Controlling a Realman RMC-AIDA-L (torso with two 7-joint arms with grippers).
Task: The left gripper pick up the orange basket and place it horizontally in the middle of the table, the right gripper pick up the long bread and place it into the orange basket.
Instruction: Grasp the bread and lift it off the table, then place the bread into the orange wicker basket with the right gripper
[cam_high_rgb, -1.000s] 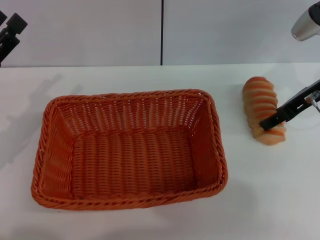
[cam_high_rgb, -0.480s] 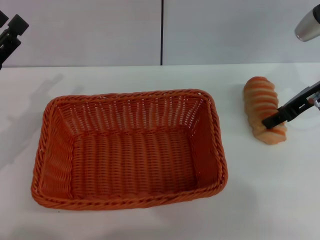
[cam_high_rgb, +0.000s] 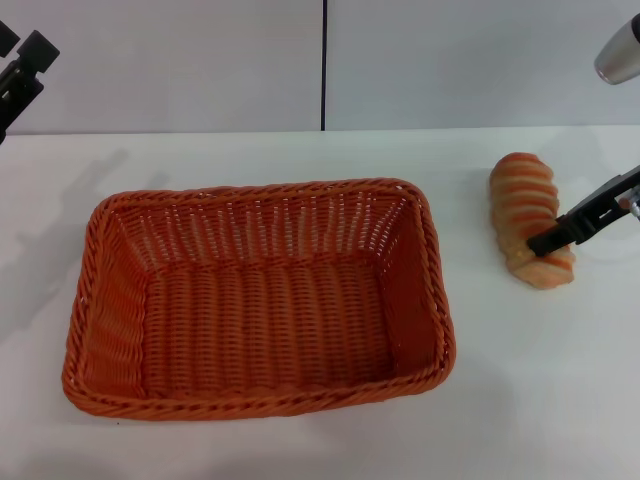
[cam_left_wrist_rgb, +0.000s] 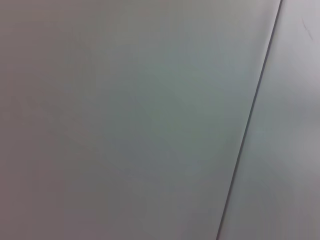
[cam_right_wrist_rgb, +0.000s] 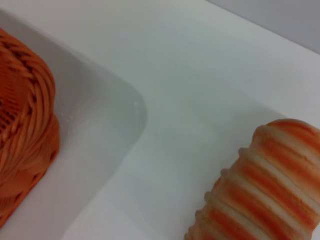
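Note:
The orange basket (cam_high_rgb: 255, 300) lies lengthwise in the middle of the white table (cam_high_rgb: 300, 455), empty. Its braided corner also shows in the right wrist view (cam_right_wrist_rgb: 22, 125). The long bread (cam_high_rgb: 530, 220), tan with orange-brown stripes, is to the right of the basket, apart from it, and shows again in the right wrist view (cam_right_wrist_rgb: 265, 185). My right gripper (cam_high_rgb: 548, 240) is closing on the near end of the bread, one black finger lying across it, the other hidden behind. My left gripper (cam_high_rgb: 20, 65) hangs parked at the far left, above the table's back edge.
A grey wall with a dark vertical seam (cam_high_rgb: 324, 65) stands behind the table. White tabletop (cam_high_rgb: 545, 400) lies between the basket and the right edge. The left wrist view shows only the wall and its seam (cam_left_wrist_rgb: 250, 130).
The right gripper has closed further, and the long bread has shifted a little with it. The basket and the left arm have not moved.

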